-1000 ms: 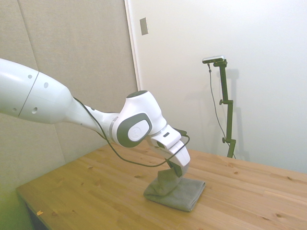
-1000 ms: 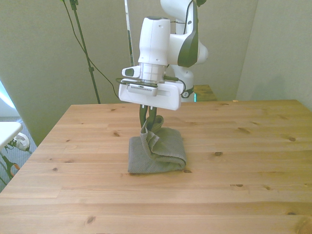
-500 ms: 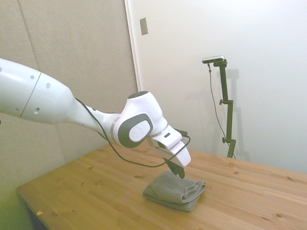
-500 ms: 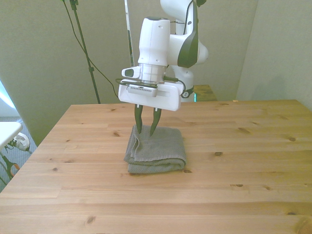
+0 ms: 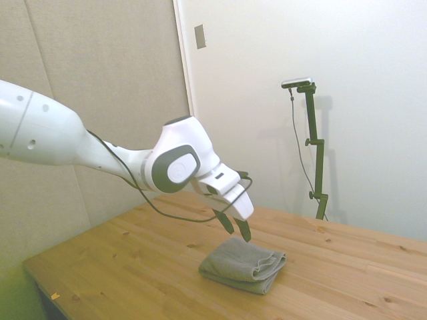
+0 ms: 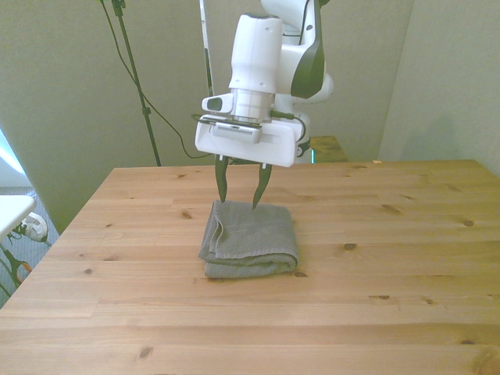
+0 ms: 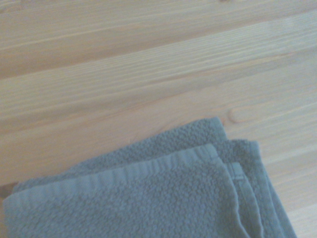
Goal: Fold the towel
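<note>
The grey towel (image 6: 250,241) lies flat on the wooden table (image 6: 391,258) in a thick folded stack, its hemmed edges toward the camera in the front view. It also shows in the side view as the towel (image 5: 243,265) and, close up, in the wrist view as the towel (image 7: 148,198) with several layered corners. My gripper (image 6: 239,194) hangs just above the towel's far edge, open, with nothing between its dark fingers (image 5: 244,229). It does not touch the cloth.
Bare tabletop (image 5: 133,260) surrounds the towel on every side. A wall and door frame (image 5: 183,80) stand behind the table.
The gripper let go of the towel's raised edge, which dropped flat onto the stack. The gripper then rose, drew back from the towel and opened wider.
</note>
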Controlling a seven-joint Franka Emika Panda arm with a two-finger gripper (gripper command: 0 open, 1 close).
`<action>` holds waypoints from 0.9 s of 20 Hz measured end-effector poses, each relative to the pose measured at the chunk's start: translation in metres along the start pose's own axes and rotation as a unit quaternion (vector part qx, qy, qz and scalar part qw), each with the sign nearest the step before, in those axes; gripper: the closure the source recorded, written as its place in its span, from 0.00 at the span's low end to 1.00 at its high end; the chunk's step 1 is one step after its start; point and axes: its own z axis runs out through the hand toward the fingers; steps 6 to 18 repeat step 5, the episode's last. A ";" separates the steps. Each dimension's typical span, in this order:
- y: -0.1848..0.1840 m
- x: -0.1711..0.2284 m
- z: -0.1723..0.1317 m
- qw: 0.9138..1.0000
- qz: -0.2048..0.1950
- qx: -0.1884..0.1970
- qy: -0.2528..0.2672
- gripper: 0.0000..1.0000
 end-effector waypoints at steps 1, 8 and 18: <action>-0.008 -0.024 -0.011 1.000 -0.016 0.003 -0.011 0.00; -0.008 -0.120 -0.042 0.997 -0.063 0.010 -0.052 0.00; -0.008 -0.120 -0.042 0.997 -0.063 0.010 -0.052 0.00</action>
